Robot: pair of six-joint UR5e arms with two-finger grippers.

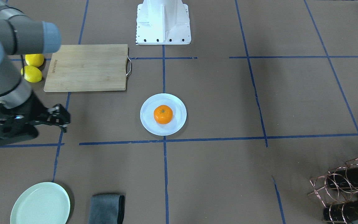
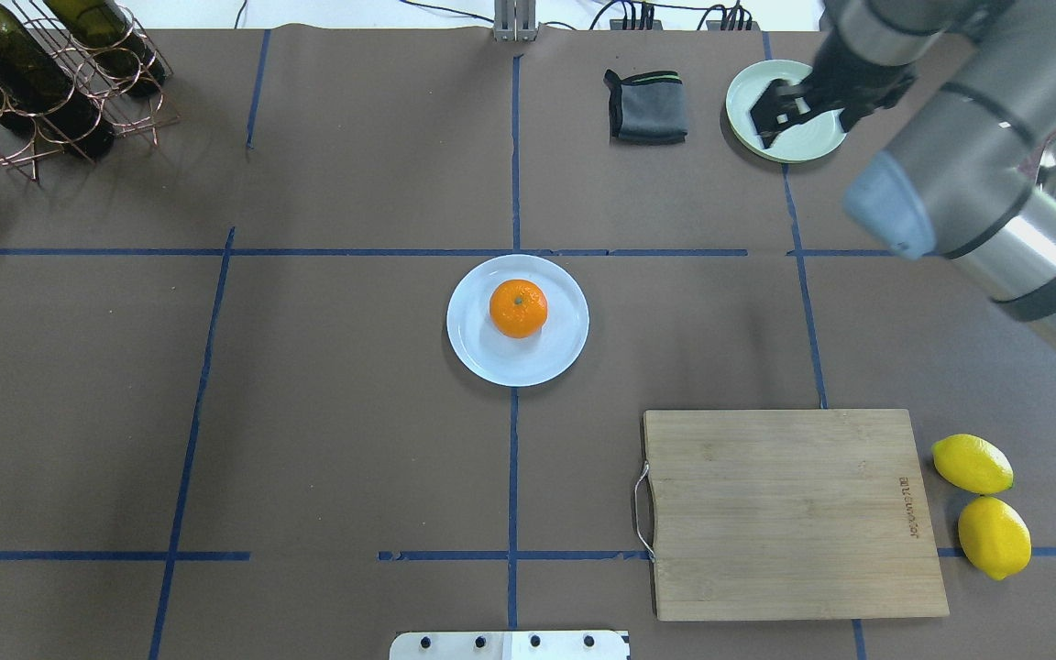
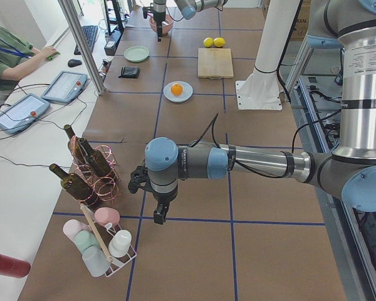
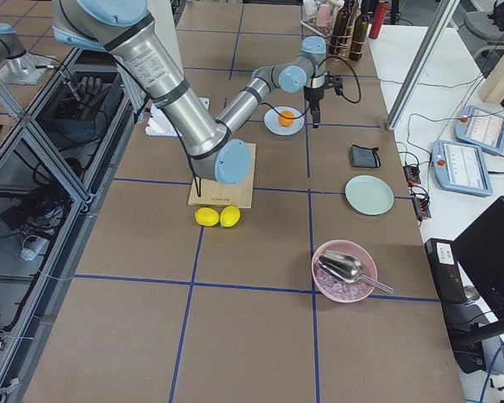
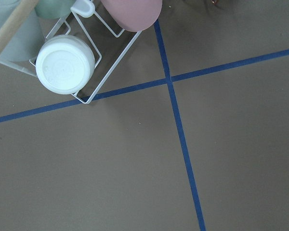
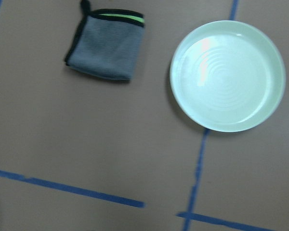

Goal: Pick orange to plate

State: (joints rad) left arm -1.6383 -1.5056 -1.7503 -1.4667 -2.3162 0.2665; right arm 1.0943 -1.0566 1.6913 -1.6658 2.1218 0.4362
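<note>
Unreadable stamp [image 2: 909,507] on cutting board [image 2: 794,513]

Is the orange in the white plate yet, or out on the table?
In. The orange sits near the middle of the plate, rim showing all around it, and nothing grips it.

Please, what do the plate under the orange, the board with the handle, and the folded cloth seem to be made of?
The plate: probably glazed ceramic, perhaps melamine; pale, glossy, smooth raised rim. The board: bamboo or light wood, matte, with visible strip grain; its handle looks like bare metal wire. The cloth: soft woven fabric, likely microfibre; grey, dull, folded, dark stitched edge.
</note>
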